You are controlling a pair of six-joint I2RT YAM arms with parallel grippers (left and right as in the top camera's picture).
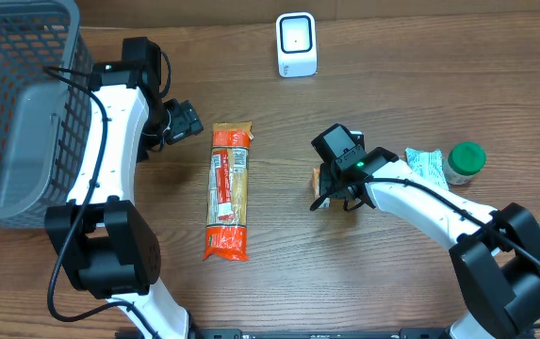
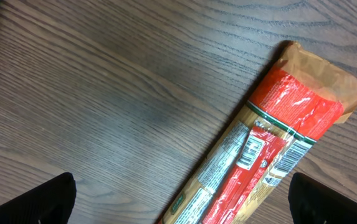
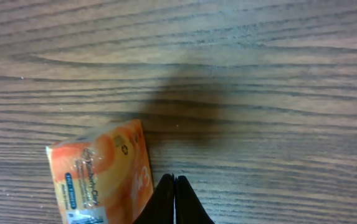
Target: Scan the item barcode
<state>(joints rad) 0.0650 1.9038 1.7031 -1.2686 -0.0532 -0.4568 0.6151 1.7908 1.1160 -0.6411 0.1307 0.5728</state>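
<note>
A small orange tissue pack (image 3: 97, 174) lies flat on the wooden table, right of centre (image 1: 318, 181). My right gripper (image 3: 175, 182) is shut just beside the pack's right edge, its black fingertips pressed together with nothing visible between them; in the overhead view this gripper (image 1: 335, 198) hangs over the pack. A long red and orange pasta packet (image 1: 229, 188) lies in the middle of the table, its barcode label (image 2: 250, 149) facing up. My left gripper (image 2: 184, 202) is open wide just left of the packet's upper end, without touching it. The white scanner (image 1: 296, 44) stands at the back.
A grey wire basket (image 1: 20, 104) fills the left side. A green-lidded jar (image 1: 465, 160) and a pale teal packet (image 1: 427, 162) sit at the right, close to my right arm. My left arm stretches along the basket's right wall.
</note>
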